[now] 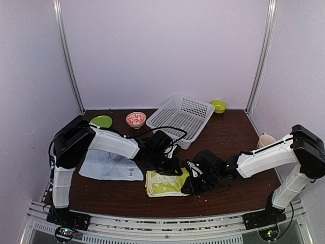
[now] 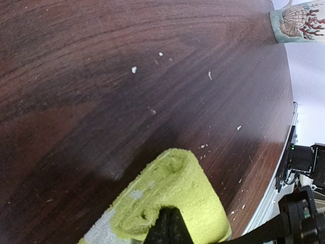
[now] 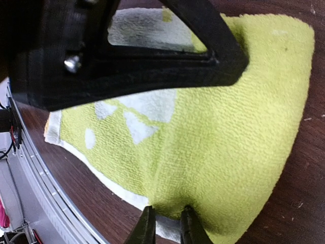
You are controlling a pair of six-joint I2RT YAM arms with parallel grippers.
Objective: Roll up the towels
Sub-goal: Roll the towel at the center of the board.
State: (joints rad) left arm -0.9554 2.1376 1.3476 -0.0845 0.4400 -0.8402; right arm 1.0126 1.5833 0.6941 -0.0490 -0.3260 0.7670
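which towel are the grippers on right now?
The lime-green printed towel at front centre: the left gripper pinches it, and the right gripper is opening at it. The pale blue towel lies flat to its left, ungripped.

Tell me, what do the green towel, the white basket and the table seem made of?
Green towel: terry cloth, matte, looped fuzzy pile visible.
White basket: probably plastic, moulded mesh walls.
Table: dark wood or wood-look laminate, grain lines, slight sheen.
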